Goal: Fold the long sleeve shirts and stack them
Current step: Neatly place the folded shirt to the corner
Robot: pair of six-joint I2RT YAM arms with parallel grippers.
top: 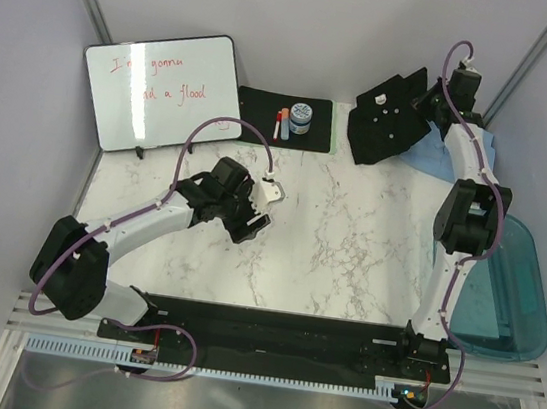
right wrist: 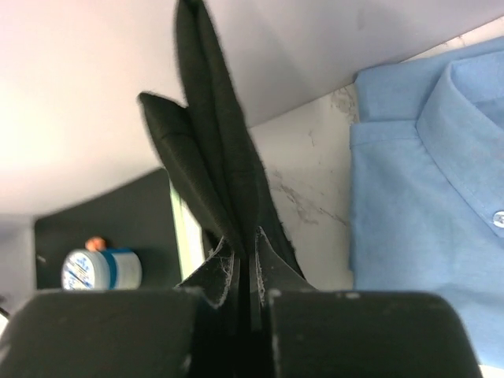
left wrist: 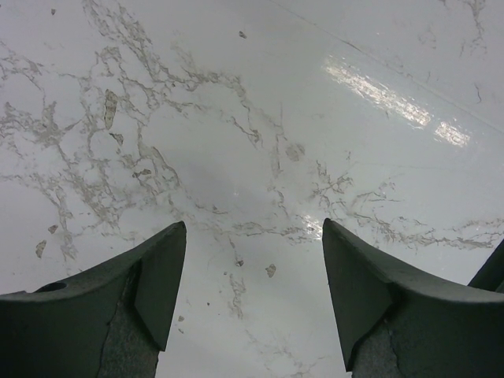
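The black shirt (top: 388,117), folded into a stiff bundle, hangs lifted at the back right of the table. My right gripper (top: 430,102) is shut on its edge; in the right wrist view the black fabric (right wrist: 211,150) rises from between the closed fingers (right wrist: 250,256). The light blue shirt (top: 434,153) lies folded flat beneath and to the right of it, and its collar and a button show in the right wrist view (right wrist: 425,189). My left gripper (top: 265,206) is open and empty over bare marble in mid-table, its fingers (left wrist: 157,276) spread wide.
A black green-edged mat (top: 265,115) at the back centre holds a small blue-and-white jar (top: 300,118) and a marker (top: 284,123). A whiteboard (top: 163,89) leans at the back left. A teal plastic bin (top: 504,295) sits off the right edge.
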